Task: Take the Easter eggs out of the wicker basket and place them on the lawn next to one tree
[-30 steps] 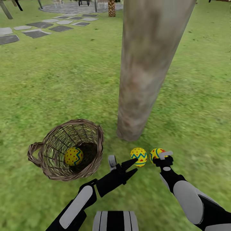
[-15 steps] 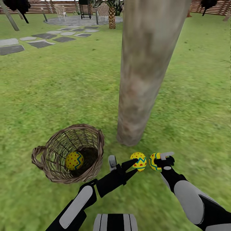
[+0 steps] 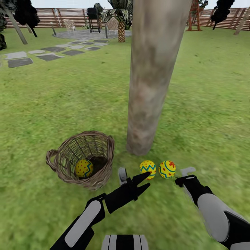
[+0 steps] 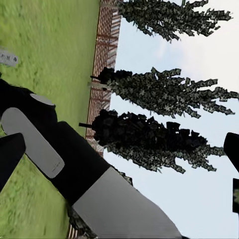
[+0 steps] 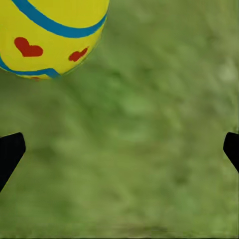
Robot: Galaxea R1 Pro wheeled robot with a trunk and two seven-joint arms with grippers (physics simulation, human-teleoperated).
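Observation:
The tree (image 3: 149,86), a thick pale trunk, rises from the lawn (image 3: 62,100) in the head view. Two Easter eggs lie on the grass at its foot: one with blue zigzags (image 3: 147,169) and one with a red flower mark (image 3: 167,169). The third egg (image 3: 84,168) sits inside the wicker basket (image 3: 100,151), left of the trunk. My left gripper (image 3: 141,182) hangs open just below the zigzag egg, holding nothing. My right gripper (image 3: 183,175) is open, just right of the flower egg and apart from it. In the right wrist view an egg (image 5: 50,35) lies beyond the spread fingers (image 5: 10,152).
Grey stepping stones (image 3: 21,62) lead to a paved patio with chairs (image 3: 92,33) at the far left. A short palm (image 3: 121,27) and a slatted wooden fence (image 3: 45,17) stand behind. Open grass stretches right of the trunk. The left wrist view shows my right arm (image 4: 50,149).
My right gripper has let go of the flower-marked egg and drawn back to the right; the egg now rests on the grass. The head camera has tilted up. The left arm kept still.

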